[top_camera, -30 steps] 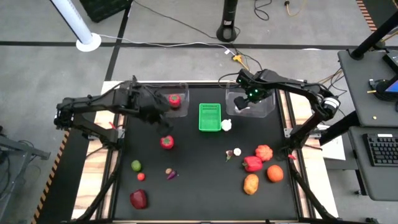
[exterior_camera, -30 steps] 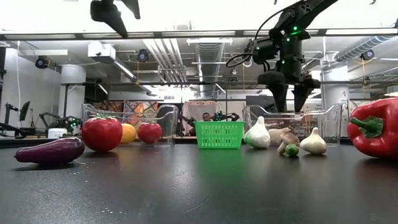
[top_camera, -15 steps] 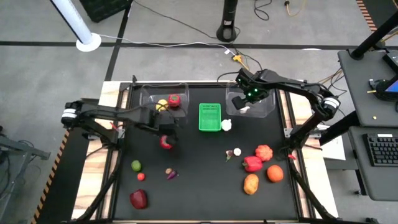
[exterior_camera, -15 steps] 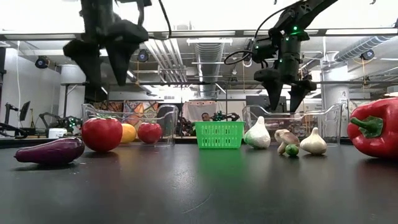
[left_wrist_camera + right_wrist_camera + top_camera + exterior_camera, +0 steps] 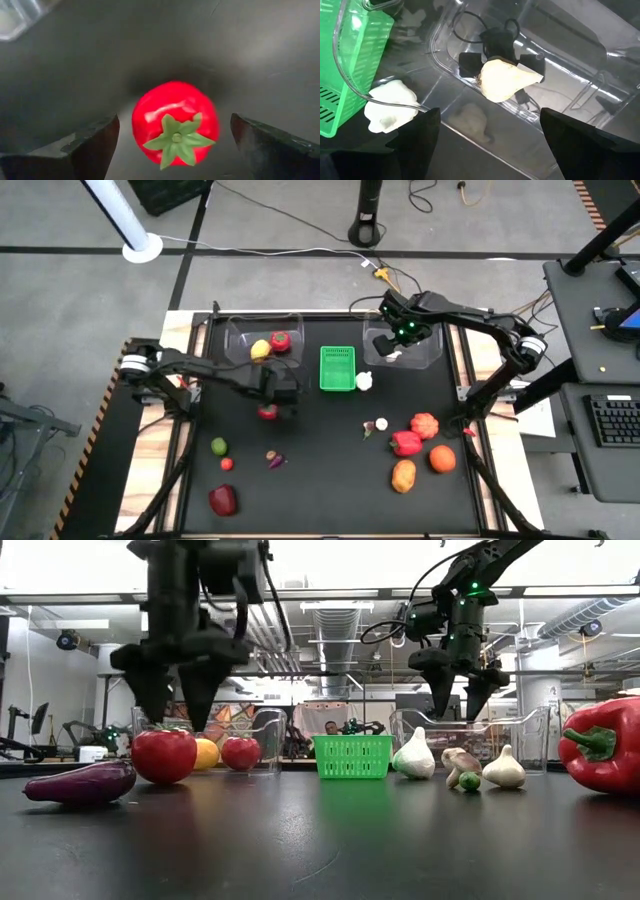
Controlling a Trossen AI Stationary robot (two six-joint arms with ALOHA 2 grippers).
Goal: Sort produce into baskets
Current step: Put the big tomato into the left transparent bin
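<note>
Sitting on the black table (image 5: 330, 480), a red tomato (image 5: 175, 122) with a green stalk lies directly under the left gripper (image 5: 272, 402), whose fingers stand spread wide on either side of it without touching. Just beyond it, the left clear bin (image 5: 240, 330) holds a yellow fruit (image 5: 260, 349) and another red one (image 5: 281, 340). The green basket (image 5: 337, 368) stands in the middle, with a white garlic bulb (image 5: 365, 380) against its side. Over the right clear bin (image 5: 430, 355) hangs the right gripper (image 5: 458, 708), jaws apart and holding nothing, above a pale garlic piece (image 5: 505, 80) lying inside. Peppers and orange produce lie scattered nearer the right front.
</note>
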